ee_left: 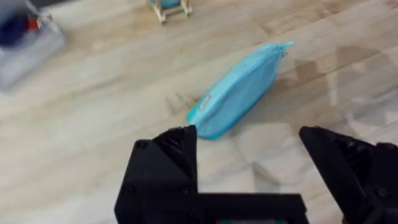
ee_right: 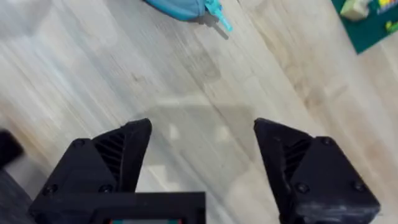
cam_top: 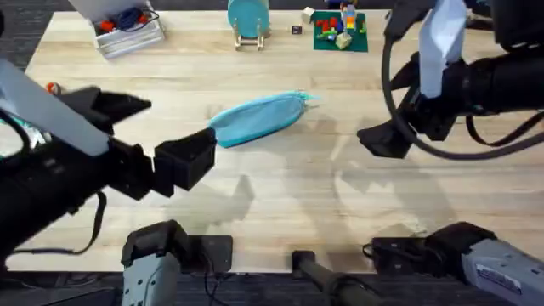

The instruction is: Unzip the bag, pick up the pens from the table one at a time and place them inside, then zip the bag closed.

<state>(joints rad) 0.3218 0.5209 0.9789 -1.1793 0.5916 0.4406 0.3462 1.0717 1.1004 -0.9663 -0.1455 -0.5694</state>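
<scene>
Wooden table (cam_top: 280, 187): blue bag (cam_top: 255, 119) mid-table; left end effector (ee_left: 249, 180), right end effector (ee_right: 202, 168) wide, empty.

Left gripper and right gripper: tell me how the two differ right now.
The left gripper is high above the table, still short of the bag's near end; the right gripper hangs well off the bag's far, tabbed end, over bare table. The left gripper reaches in from the table's left side, the right gripper from the right. Both have black fingers, spread open, and neither holds anything.
</scene>
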